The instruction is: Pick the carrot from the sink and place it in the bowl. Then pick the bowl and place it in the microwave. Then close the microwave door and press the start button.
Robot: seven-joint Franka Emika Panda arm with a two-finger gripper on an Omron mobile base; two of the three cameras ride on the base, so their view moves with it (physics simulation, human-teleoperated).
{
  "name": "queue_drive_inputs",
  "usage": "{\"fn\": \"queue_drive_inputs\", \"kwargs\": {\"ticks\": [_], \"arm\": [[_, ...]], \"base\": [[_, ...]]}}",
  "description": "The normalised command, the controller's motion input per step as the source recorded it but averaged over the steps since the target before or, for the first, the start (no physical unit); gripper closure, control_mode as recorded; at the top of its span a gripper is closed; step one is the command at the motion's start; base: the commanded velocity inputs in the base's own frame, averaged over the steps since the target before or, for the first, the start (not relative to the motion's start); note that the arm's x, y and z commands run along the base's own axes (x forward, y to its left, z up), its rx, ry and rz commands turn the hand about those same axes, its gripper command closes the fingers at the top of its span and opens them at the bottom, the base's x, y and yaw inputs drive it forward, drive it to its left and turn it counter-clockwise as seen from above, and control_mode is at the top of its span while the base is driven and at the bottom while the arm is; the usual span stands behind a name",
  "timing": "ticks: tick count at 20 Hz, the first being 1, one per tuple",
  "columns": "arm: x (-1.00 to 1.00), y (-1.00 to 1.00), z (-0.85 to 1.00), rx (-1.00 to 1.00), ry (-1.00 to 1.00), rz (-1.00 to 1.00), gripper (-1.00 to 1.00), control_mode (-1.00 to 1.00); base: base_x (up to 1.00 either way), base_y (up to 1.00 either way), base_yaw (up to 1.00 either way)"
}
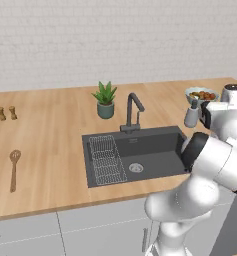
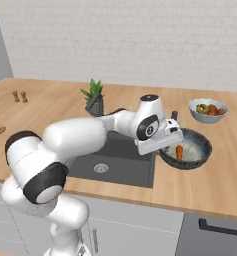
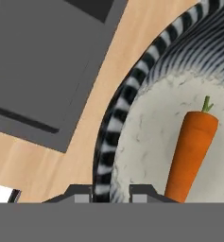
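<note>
**Carrot in the bowl; the bowl's trip to the microwave is about to begin**

The pincer has its two fingertips drawn close together astride the striped rim of the bowl, one tip outside the wall and one inside. The rim fills the gap between them, so I judge the jaws to be clamped on the bowl rather than merely hovering over it. From the right base camera the hand reaches down onto the near-left edge of the bowl, which rests on the wooden counter and does not look lifted.

Just beyond the fingertips, inside the bowl, lies the carrot. It rests on the pale bottom with its green stub pointing away from the pincer, close beside the inner finger but apart from it. The right base camera shows the same orange stick in the bowl's hollow.

Behind the pincer, on the side away from the bowl, is the dark sink, with its wire rack and drain.

So the first step reads as done: the carrot is out of the sink and in the bowl. The second step is at its start, with the bowl gripped but not yet raised. Carrying it into the microwave, closing the microwave door and pressing the start button are all left.
</note>
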Motion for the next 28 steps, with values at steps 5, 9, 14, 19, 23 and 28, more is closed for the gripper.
{"fn": "queue_drive_inputs", "kwargs": {"ticks": [5, 9, 14, 19, 23, 28], "arm": [[-0.56, 0.99, 1.00, 0.00, 0.03, 0.31, 1.00, -1.00], [-0.45, 1.00, 1.00, -0.01, 0.10, 0.34, 1.00, -1.00], [-0.45, 1.00, 0.76, -0.06, 0.15, 0.43, 1.00, -1.00], [-0.40, 1.00, 0.45, -0.07, 0.04, 0.44, 1.00, -1.00], [-0.03, 1.00, 0.21, -0.10, -0.09, 0.29, 1.00, -1.00], [-0.22, 0.66, 0.12, -0.02, -0.12, 0.10, 1.00, -1.00]], "base": [[0.00, 0.00, 0.00], [0.00, 0.00, 0.00], [0.00, 0.00, 0.00], [0.00, 0.00, 0.00], [0.00, 0.00, 0.00], [0.00, 0.00, 0.00]]}}
